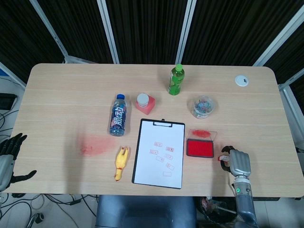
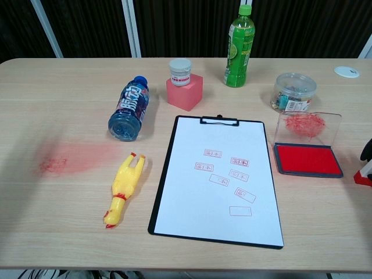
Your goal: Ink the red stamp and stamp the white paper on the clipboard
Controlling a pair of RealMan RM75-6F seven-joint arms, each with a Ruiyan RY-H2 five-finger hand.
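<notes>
where its lid stands open, ink pad [image 2: 306,160] red inside

A green bottle [image 2: 239,46] stands far centre, a pink block [image 2: 185,91] topped by a white jar [image 2: 180,71] to its left, a blue bottle [image 2: 129,108] lies further left, a yellow rubber chicken [image 2: 123,189] nearer, a clear tub [image 2: 294,92] right.

Even, bright overhead light; both views are sharp. Objects cast short, soft shadows on the counter [image 1: 61,104], no glare, and the backdrop stays dark.
</notes>
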